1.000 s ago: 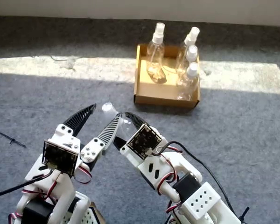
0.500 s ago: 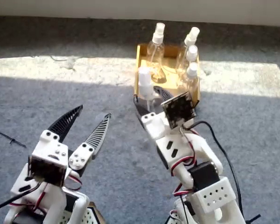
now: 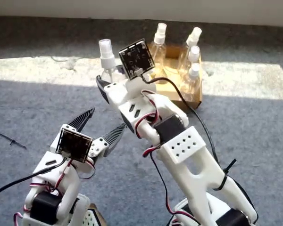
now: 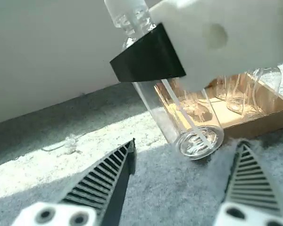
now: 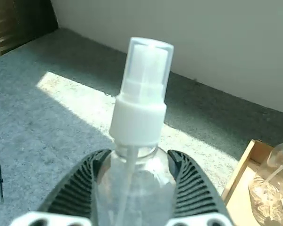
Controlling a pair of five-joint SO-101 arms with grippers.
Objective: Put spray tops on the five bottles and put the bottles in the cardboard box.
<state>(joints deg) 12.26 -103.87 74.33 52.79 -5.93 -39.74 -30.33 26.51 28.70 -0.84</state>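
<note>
The right arm [image 3: 179, 150] has swung up from beside the left gripper [image 3: 107, 118] to the box [image 3: 196, 96], where four bottles [image 3: 191, 70] already stand. Its right gripper [image 5: 139, 157] clamps the fifth bottle [image 3: 107, 70], top on, just left of the box. The left gripper has drawn back, wide and empty. Only the drop-in seems left.
</note>
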